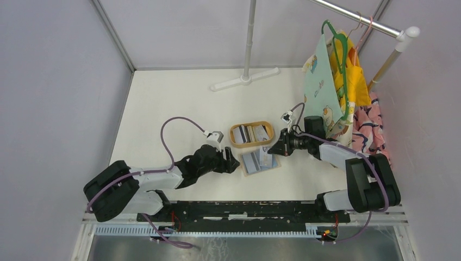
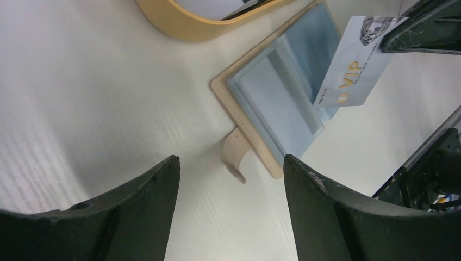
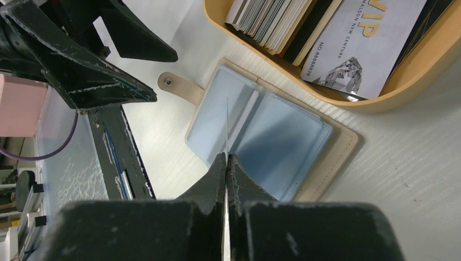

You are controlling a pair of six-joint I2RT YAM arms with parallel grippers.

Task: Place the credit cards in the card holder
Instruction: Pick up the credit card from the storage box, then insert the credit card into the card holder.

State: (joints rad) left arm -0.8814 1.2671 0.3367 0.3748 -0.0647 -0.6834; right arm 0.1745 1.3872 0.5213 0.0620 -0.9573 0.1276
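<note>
The card holder lies open on the table, light blue lining up, just in front of the tray; its snap tab points toward my left gripper. My right gripper is shut on a white VIP credit card and holds it edge-down over the open card holder; in the right wrist view the card shows edge-on above the middle fold. My left gripper is open and empty, its jaws on either side of the tab at the holder's left edge. More credit cards stand in the tray.
The oval wooden tray sits behind the card holder, with another VIP card in it. A white stand base lies at the back. Clothes on hangers hang at the right. The black rail runs along the near edge.
</note>
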